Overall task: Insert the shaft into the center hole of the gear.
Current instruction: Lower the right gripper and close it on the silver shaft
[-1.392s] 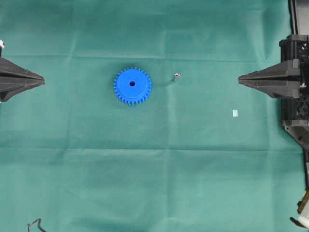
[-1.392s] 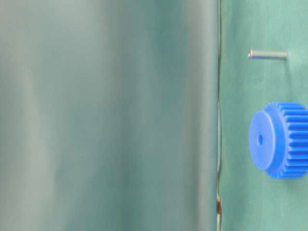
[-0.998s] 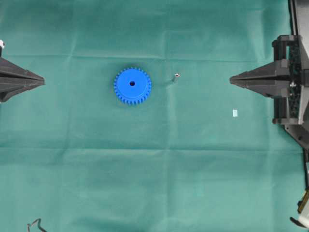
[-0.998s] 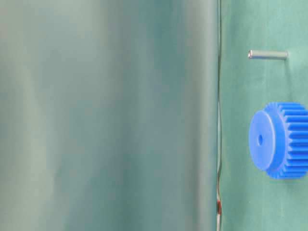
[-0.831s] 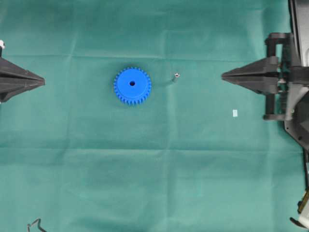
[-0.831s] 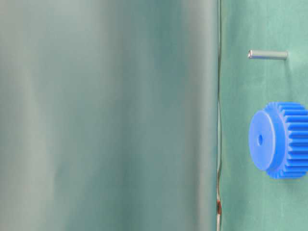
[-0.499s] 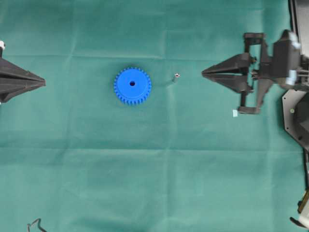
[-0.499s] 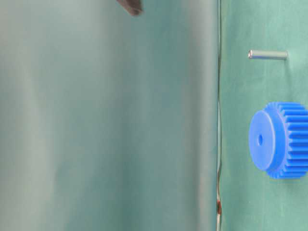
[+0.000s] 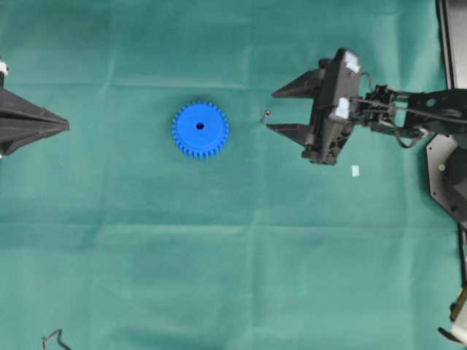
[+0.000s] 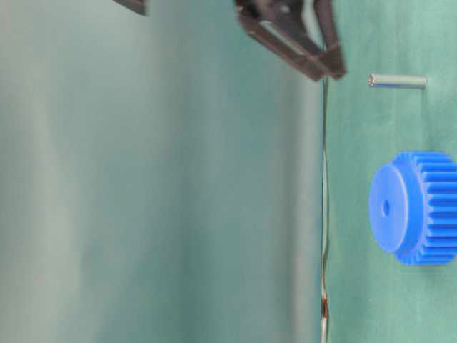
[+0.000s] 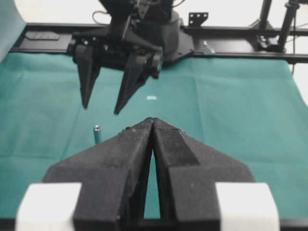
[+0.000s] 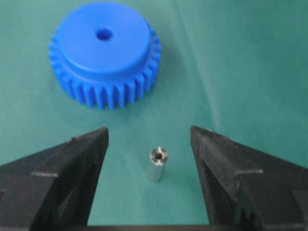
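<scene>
Your right end effector [image 9: 270, 109] has swung in from the table's edge and now hangs wide open, empty, straddling the small upright silvery metal shaft [image 12: 156, 164]. The bright blue toothed plastic gear [image 9: 200, 130] lies flat nearby, centre hole [image 9: 200, 126] up. Your left end effector [image 11: 153, 121] sits closed, empty.

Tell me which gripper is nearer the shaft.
Right. The right gripper is open just beside the shaft, its fingertips flanking the pin without touching it. The left gripper sits shut at the far edge, beyond the gear.
</scene>
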You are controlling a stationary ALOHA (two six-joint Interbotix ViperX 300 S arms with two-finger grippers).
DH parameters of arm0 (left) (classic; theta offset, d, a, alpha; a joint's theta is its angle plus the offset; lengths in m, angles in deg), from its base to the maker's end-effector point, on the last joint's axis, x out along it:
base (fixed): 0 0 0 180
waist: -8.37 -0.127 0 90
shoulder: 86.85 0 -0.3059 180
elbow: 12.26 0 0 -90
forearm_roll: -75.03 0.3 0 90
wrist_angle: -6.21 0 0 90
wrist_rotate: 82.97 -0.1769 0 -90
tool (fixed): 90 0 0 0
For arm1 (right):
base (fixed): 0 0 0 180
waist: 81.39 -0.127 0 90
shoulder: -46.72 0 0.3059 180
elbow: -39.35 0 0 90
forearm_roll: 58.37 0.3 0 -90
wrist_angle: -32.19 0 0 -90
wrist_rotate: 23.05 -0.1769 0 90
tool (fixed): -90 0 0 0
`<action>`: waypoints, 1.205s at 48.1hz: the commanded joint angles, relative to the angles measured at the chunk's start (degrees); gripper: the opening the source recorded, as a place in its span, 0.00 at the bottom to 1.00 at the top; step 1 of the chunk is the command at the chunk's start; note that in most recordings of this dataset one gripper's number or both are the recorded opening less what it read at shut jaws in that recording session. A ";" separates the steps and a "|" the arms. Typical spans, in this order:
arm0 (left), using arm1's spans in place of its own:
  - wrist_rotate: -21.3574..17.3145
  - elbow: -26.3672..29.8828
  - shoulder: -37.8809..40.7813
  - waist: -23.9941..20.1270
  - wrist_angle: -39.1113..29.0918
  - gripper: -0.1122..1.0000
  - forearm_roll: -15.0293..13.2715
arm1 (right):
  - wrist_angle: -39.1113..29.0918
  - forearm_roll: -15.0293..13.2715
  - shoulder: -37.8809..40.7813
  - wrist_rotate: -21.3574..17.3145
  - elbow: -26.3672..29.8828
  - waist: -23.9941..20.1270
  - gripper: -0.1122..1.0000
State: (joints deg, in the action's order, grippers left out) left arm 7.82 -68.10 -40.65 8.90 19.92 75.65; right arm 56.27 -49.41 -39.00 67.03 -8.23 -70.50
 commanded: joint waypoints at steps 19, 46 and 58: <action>0.09 1.32 0.35 0.18 0.00 0.10 0.18 | 4.92 2.37 8.00 -0.97 1.93 0.26 0.73; 0.26 1.32 0.35 0.18 -0.70 0.10 0.18 | 3.52 2.29 8.35 -1.41 1.76 0.26 0.40; 0.53 1.32 0.35 0.18 -0.79 0.10 0.09 | 3.08 2.20 8.35 -1.41 1.85 0.26 0.25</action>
State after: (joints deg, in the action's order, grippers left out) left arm 8.26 -68.10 -40.65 8.90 18.95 75.65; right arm 59.34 -47.21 -30.12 65.72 -7.17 -70.32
